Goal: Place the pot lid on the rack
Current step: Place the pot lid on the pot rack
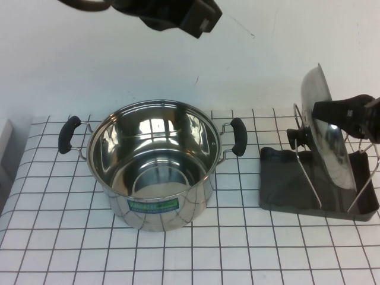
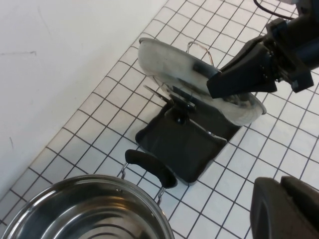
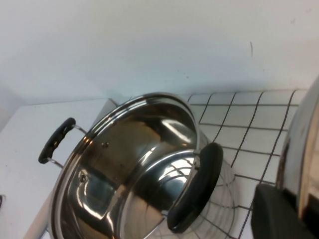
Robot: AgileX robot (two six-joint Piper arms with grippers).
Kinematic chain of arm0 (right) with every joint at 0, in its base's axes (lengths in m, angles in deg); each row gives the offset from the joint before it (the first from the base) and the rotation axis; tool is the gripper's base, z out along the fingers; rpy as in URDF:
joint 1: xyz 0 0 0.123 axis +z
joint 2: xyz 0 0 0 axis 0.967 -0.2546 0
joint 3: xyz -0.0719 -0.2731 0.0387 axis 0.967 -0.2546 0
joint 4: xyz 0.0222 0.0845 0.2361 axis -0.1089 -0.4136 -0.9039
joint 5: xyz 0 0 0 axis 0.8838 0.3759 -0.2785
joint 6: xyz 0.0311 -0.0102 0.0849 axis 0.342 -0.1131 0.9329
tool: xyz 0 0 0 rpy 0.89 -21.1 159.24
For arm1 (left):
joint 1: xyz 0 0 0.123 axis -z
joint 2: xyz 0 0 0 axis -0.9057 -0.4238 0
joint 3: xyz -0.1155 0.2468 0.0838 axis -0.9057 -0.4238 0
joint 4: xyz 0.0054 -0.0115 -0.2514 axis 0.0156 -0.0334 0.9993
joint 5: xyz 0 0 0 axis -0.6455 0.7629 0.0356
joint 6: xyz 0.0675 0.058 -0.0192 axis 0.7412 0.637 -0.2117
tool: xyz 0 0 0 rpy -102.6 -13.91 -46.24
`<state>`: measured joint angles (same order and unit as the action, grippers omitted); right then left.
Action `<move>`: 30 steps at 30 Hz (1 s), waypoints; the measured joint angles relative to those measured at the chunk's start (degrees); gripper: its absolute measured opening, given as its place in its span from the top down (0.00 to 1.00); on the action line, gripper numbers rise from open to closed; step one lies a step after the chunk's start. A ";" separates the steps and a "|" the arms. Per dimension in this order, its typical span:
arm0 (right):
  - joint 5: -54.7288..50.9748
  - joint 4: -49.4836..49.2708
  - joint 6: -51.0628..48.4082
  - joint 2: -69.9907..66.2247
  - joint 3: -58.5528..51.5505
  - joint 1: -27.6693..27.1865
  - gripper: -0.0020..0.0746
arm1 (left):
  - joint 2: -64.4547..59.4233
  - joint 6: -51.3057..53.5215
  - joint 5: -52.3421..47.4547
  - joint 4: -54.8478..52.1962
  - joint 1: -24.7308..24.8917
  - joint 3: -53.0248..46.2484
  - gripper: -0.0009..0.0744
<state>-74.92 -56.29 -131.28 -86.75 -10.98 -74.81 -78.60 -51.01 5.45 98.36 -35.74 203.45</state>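
Nearby, open pot [image 1: 153, 163] beside rack [image 1: 285, 184].

pot [image 1: 153, 163]: shiny silver steel, black handles, green label band low on its side | pot lid [image 1: 325, 133]: mirror-bright steel, black knob | rack [image 1: 285, 190]: dark grey tray, thin silver wire loops | table cover [image 1: 249, 249]: white with black grid lines | wall [image 1: 267, 65]: plain white | right gripper [image 1: 350, 111]: black

a plain white wall [image 1: 178, 65] rises behind the tabletop [image 1: 178, 255], which wears a white cloth with a black grid.
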 joint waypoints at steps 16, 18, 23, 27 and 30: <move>-0.25 -0.22 -0.11 -0.37 -0.46 0.00 0.64 | 2.08 0.04 2.82 -0.43 0.00 -3.60 0.99; -0.25 -0.22 -0.11 -0.37 -0.46 0.00 0.54 | 3.14 0.13 2.90 -0.59 0.00 -3.60 0.99; -0.64 -0.22 -0.11 -0.37 -0.46 0.00 0.46 | 6.14 0.13 2.90 -1.99 0.00 -3.60 0.99; -1.03 -0.11 -0.11 1.28 -0.20 0.00 0.45 | 9.65 -0.23 3.42 -5.91 0.00 -3.60 0.99; -1.11 -0.11 -0.22 4.12 0.48 0.00 0.46 | 13.04 -1.18 3.75 -10.44 0.00 -3.60 0.99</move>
<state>-76.03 -56.39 -131.50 -82.63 -10.49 -74.81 -65.56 -52.19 9.20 87.93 -35.74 199.86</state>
